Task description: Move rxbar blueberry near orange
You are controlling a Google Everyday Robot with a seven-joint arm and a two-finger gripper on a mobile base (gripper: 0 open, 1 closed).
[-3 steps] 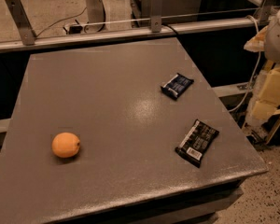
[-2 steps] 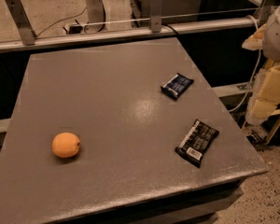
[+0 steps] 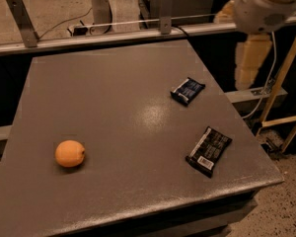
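Observation:
The rxbar blueberry (image 3: pixel 188 91), a small dark navy bar with pale lettering, lies flat on the grey table (image 3: pixel 113 102) at its right side, towards the back. The orange (image 3: pixel 70 153) sits at the front left of the table, far from the bar. My arm's white joint (image 3: pixel 266 4) is at the upper right, beyond the table's right edge. The pale beige gripper (image 3: pixel 248 63) hangs below it, to the right of the blueberry bar and not touching anything.
A longer black-wrapped bar with a white barcode label (image 3: pixel 208 151) lies near the table's front right corner. A metal rail with upright posts (image 3: pixel 160 4) runs along the back edge. Wooden slats (image 3: pixel 286 68) and cables stand off the right side.
My arm and gripper have moved left and up, further into view near the table's right edge. The bars and the orange have not moved.

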